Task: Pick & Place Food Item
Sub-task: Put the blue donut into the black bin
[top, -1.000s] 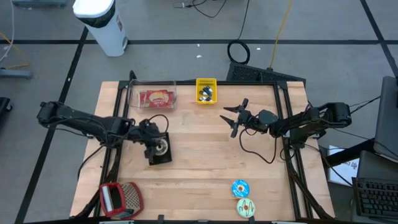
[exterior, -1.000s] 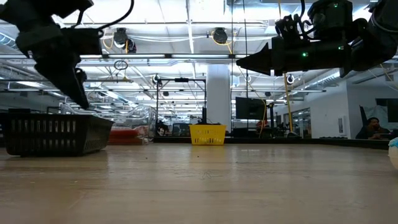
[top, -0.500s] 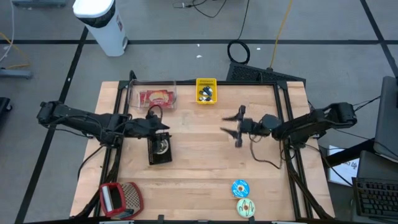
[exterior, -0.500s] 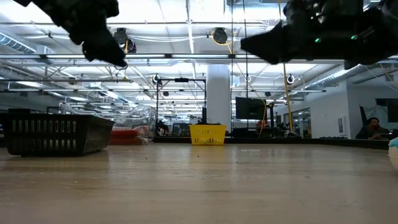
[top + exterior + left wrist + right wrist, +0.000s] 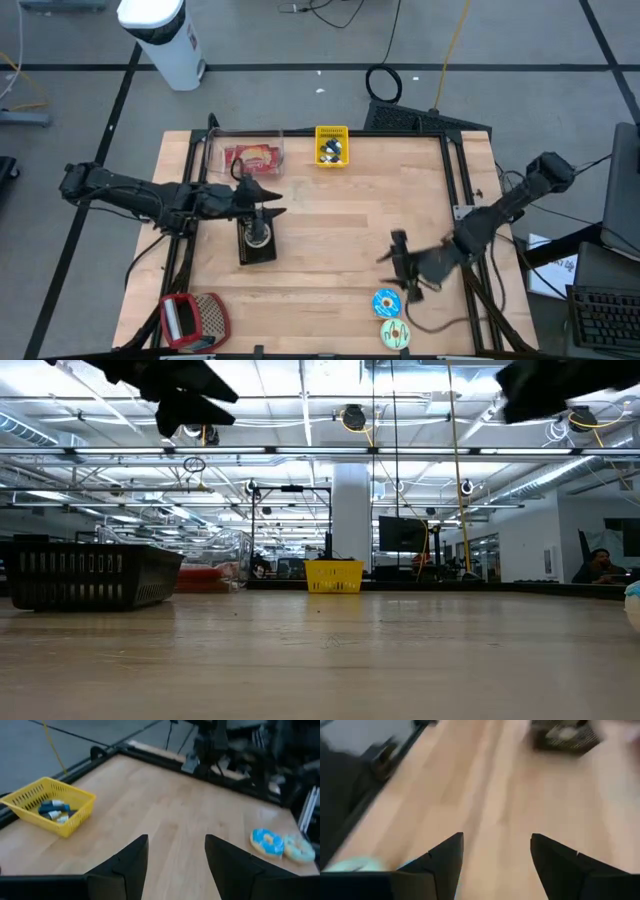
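Observation:
Two doughnuts lie flat on the table by its near edge: a blue-iced one (image 5: 386,303) (image 5: 269,841) and a pale green one (image 5: 394,334) (image 5: 299,851). My right gripper (image 5: 398,265) (image 5: 495,855) is open and hangs just on the far side of the blue doughnut, touching nothing. A black basket (image 5: 257,240) (image 5: 90,575) with a round item in it stands left of the table's middle. My left gripper (image 5: 278,200) (image 5: 175,855) is open and raised over the far edge of that basket, its fingers pointing toward the table's right.
A yellow basket (image 5: 331,146) (image 5: 50,810) of small items and a clear box (image 5: 252,157) holding red packets stand at the far edge. A red object and a grater (image 5: 195,318) lie at the near left corner. Bare wood spans the table's middle.
My right gripper has swung from the middle right of the table toward the near edge, ending beside the blue doughnut. My left gripper has risen from the black basket and shifted a little toward the far right. Both stay open. No object has moved.

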### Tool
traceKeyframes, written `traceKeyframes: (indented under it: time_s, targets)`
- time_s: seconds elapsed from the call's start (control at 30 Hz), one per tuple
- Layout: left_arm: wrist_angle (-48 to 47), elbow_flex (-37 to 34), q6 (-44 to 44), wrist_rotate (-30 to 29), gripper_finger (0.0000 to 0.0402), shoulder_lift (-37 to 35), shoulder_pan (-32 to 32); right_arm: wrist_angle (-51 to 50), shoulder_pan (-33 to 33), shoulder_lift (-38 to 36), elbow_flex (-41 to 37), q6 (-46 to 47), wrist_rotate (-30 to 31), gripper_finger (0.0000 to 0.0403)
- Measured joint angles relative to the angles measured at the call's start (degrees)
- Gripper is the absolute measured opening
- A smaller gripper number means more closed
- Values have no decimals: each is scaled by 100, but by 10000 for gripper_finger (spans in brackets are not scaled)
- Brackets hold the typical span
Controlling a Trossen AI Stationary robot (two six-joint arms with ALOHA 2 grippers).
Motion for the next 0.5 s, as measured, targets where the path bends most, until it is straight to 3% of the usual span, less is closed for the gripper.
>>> traceKeyframes:
  time_s: [0.1, 0.27, 0.4, 0.5]
  targets:
    - [223, 0, -90, -98, 198, 9, 0, -597, 532, 460, 341, 627, -281, 223]
    - [372, 0, -397, -114, 198, 11, 0, -548, 1044, 1182, 390, 1055, -1080, 219]
    - [426, 0, -368, -116, 198, 11, 0, -529, 1009, 1679, 388, 1601, -1810, 216]
    - [429, -1, -350, -116, 198, 11, 0, -393, 892, 1737, 390, 1490, -2043, 219]
